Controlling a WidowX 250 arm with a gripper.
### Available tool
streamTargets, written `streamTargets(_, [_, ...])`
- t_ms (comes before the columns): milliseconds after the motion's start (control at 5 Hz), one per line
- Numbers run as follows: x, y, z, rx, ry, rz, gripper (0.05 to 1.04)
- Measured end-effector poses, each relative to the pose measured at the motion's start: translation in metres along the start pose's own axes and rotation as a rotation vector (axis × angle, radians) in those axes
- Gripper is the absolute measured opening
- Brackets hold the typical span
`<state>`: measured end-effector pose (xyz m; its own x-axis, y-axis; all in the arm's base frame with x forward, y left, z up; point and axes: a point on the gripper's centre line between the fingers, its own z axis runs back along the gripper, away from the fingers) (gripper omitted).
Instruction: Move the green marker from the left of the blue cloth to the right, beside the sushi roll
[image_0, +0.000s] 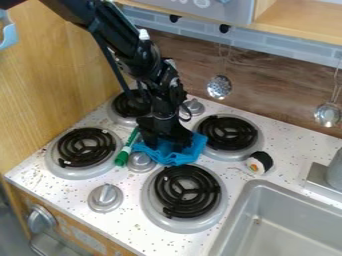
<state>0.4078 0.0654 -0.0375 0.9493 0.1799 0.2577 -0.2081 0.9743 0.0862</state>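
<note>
Blue cloth (175, 156), touched by gripper (165, 143), on stovetop (125, 227)

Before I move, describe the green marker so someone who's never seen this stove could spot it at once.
On the speckled white stovetop, find the leftmost burner in the picture, then look towards the blue cloth under the black hand. The marker lies aslant between them. Unlike the round silver knob and crumpled cloth beside it, it is slim and green.
</note>
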Motion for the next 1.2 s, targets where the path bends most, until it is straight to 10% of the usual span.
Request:
streamTargets(600, [0.004, -0.002, 0.019, -0.022, -0.042, 0.038, 0.987])
streamTargets(1000, [0.03, -0.003, 0.075, -0.088, -0.198, 0.126, 0.989])
streamTargets(1200, [0.029, 0.013, 0.082, -0.04, -0.217, 0.216, 0.989])
